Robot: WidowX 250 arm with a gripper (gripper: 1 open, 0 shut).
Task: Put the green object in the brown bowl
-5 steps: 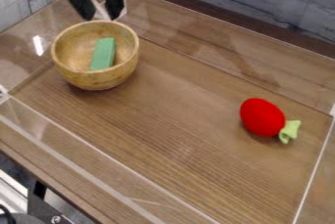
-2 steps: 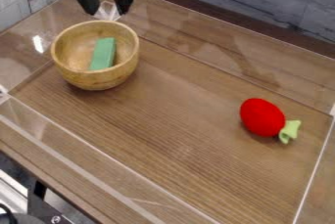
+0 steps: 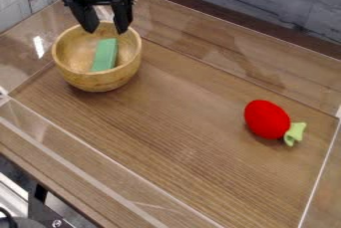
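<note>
The green bar (image 3: pixel 106 54) lies in the brown bowl (image 3: pixel 96 61); my tool (image 3: pixel 102 23) stands open by its rim. Next, I'd lift clear.

Bowl (image 3: pixel 96 80): light tan-brown, the rim a paler honey tone, the outer wall a warmer golden brown.
Bar (image 3: pixel 106 55): plain muted green, a single colour with no pattern that shows, against the tan of the bowl.
Strawberry-like toy (image 3: pixel 266 119): bright, saturated red, with a lighter glint on its upper part.
Stem (image 3: pixel 294 133): light yellow-green, at the right end of the red, paler than the bar.
Surface (image 3: pixel 173 152): medium brown with fine wood grain in slightly darker streaks; paler and greyer toward the far left.
Gripper (image 3: pixel 102 3): black to very dark grey at the far left, some lighter grey showing among the dark parts.
</note>
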